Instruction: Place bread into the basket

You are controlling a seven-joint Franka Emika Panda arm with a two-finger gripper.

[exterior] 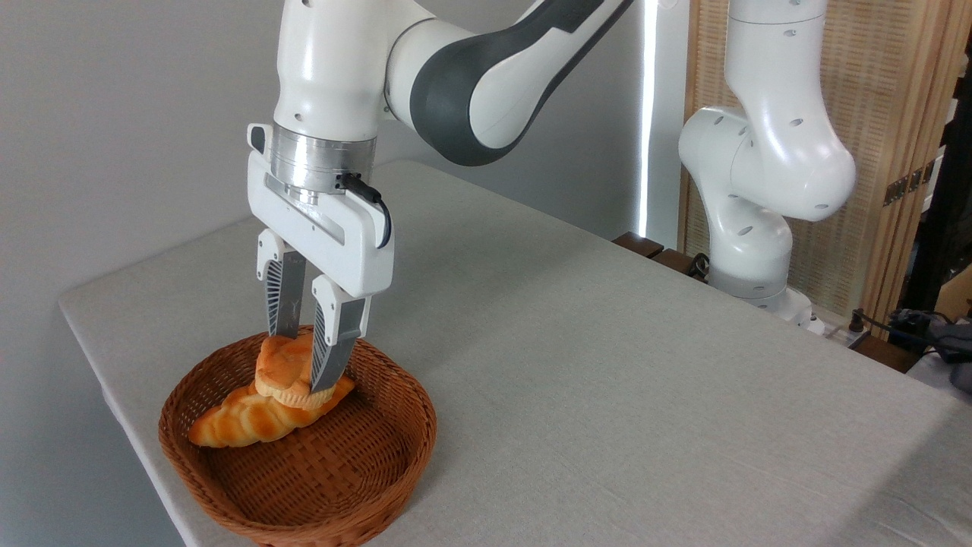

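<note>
At table's near-left corner you've got the shallow round brown wicker basket (298, 448) w/ thick braided rim, sitting on the grey cloth-covered table (607, 365). Inside: a long braided golden loaf (243, 418) lying across the far part, and the small roundish golden-orange bun (282, 372) resting on top of it, tilted. Your white two-finger gripper (304, 357) points down into the basket, fingers (332, 342) fairly wide apart, clamped on the bun's sides. White arm (456, 68) above.
</note>
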